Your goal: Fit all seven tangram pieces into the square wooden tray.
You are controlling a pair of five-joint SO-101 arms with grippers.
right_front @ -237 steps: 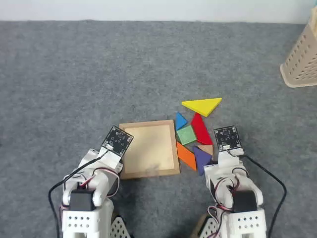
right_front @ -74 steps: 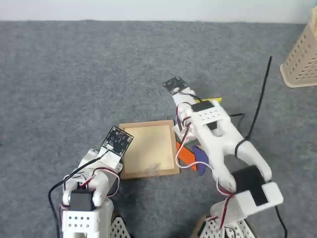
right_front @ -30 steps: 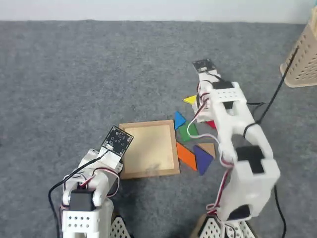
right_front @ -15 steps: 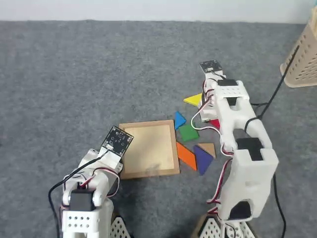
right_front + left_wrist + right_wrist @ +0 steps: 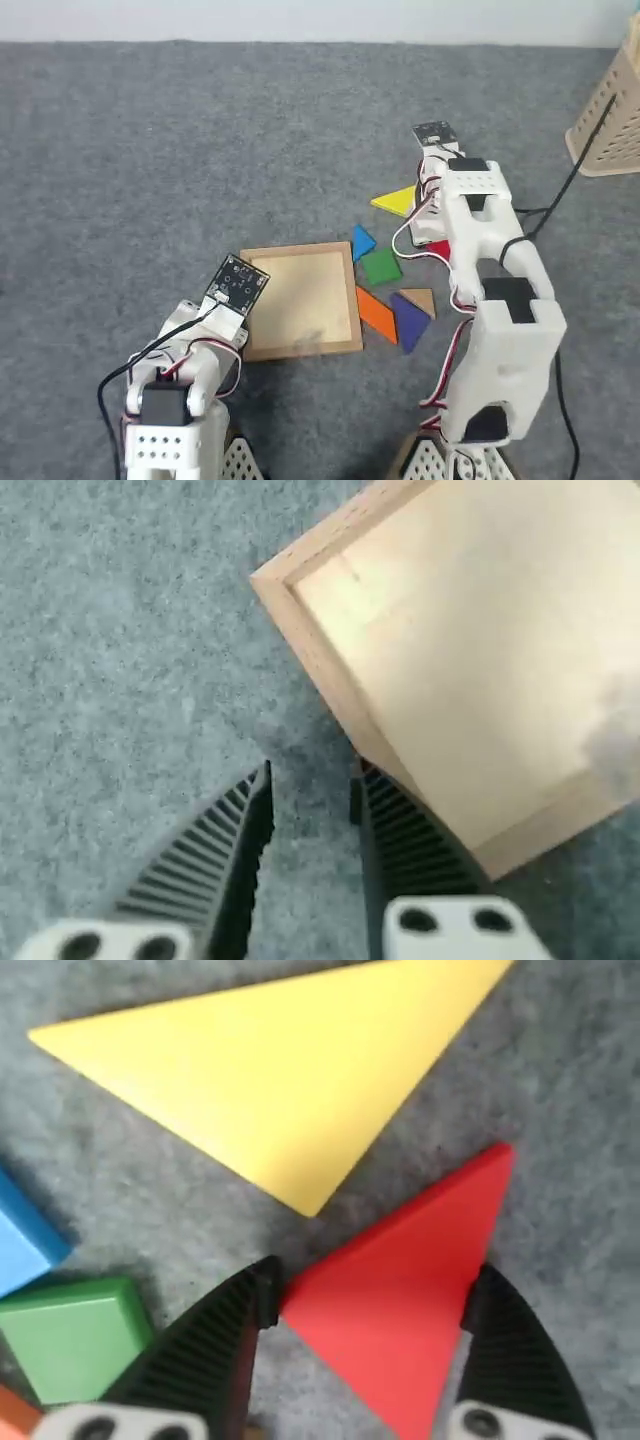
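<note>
The square wooden tray (image 5: pixel 300 300) lies on grey carpet with nothing in it. To its right lie a blue triangle (image 5: pixel 363 242), green square (image 5: pixel 380 266), orange parallelogram (image 5: pixel 376 313), purple triangle (image 5: pixel 408 318) and small tan triangle (image 5: pixel 420 299). The right arm is stretched out over the yellow triangle (image 5: pixel 397 200). My right gripper (image 5: pixel 378 1285) is open, one finger on each side of the red triangle (image 5: pixel 400 1340), just below the yellow triangle (image 5: pixel 290 1070). My left gripper (image 5: pixel 310 775) hovers slightly open over the carpet at the tray's edge (image 5: pixel 320 660).
A slatted beige basket (image 5: pixel 610 110) stands at the far right edge. A black cable (image 5: pixel 560 190) runs from the right arm towards it. Open carpet stretches to the left and beyond the tray.
The right arm has risen from its folded pose, swung out over the pieces, and moved right onto the red triangle. The left arm and the tray have stayed still.
</note>
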